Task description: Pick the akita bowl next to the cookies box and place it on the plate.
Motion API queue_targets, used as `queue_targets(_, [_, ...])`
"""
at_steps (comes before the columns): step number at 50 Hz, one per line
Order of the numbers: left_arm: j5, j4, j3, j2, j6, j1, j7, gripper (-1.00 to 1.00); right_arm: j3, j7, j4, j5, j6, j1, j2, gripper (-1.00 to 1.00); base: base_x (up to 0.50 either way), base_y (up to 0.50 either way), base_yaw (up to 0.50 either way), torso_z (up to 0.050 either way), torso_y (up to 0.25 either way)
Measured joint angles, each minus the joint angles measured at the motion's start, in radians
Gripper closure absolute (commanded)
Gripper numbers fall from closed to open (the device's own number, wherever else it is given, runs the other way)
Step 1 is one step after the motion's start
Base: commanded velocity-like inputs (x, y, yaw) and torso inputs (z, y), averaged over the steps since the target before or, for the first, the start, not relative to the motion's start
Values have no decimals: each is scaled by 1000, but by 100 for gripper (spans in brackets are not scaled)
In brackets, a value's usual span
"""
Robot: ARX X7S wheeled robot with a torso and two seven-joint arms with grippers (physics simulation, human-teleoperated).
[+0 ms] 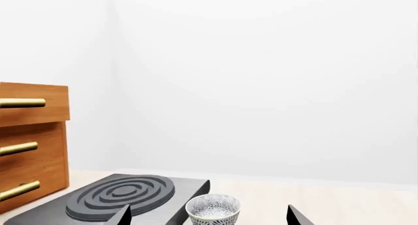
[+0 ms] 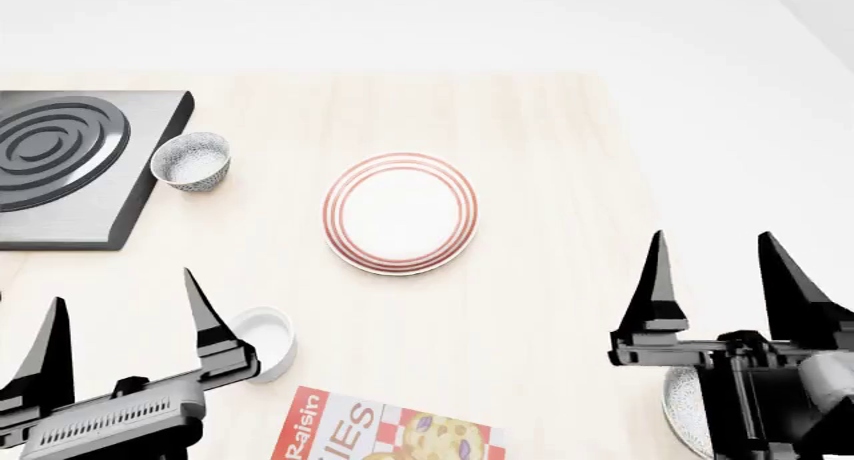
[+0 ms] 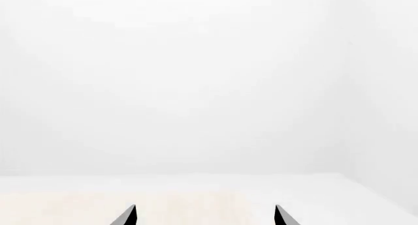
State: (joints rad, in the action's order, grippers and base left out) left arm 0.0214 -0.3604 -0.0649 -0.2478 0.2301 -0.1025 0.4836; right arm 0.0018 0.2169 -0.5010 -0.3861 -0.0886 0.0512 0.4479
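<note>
Left wrist view: the left end effector (image 1: 209, 216) shows only two spread black tips, nothing between them; a speckled bowl (image 1: 213, 209) sits beside the ringed black stove (image 1: 124, 193), with wooden drawers (image 1: 29, 142) at left.

Head view: the red-ringed plate (image 2: 400, 212) lies centre on the pale desk (image 2: 561, 130) with bare wood around it. A white cup (image 2: 267, 342) sits near the cookies box (image 2: 387, 430). The akita bowl (image 2: 683, 405) peeks out lower right, under the open, empty right end effector (image 2: 714, 280).

Right wrist view: two parted tips, white wall.

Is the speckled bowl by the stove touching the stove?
Touching. The head view shows no bare table between the bowl and the stove.
</note>
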Motion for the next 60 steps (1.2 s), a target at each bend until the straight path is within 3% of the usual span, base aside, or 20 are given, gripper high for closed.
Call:
queue_targets(12, [4,-29,-3,-7,-19,-7,6,-100,273,101,-113,-342,511,16,309,-100,0,0,0,0,0])
queue_targets(22, [10,-45,-3,-14,-29,-10,9,-100,544,39,-97,-527,726,75,475,-100,0,0,0,0,0])
queue_targets(33, [11,-48,-12,-19,-34,-8,11,-100,743,-92,-16,-619,817,137,537,-100,0,0,0,0,0])
queue_targets(41, [8,-53,-18,-23,-41,-7,13,-100,825,-136,82,-814,932,132,578,-100,0,0,0,0,0])
queue_targets(52, [2,-47,-28,-28,-40,-2,15,-100,869,-4,236,-1139,1023,68,593,-100,0,0,0,0,0])
queue_targets(60, [-4,-47,-35,-30,-43,-1,19,-100,836,92,295,-1263,1063,53,611,-100,0,0,0,0,0])
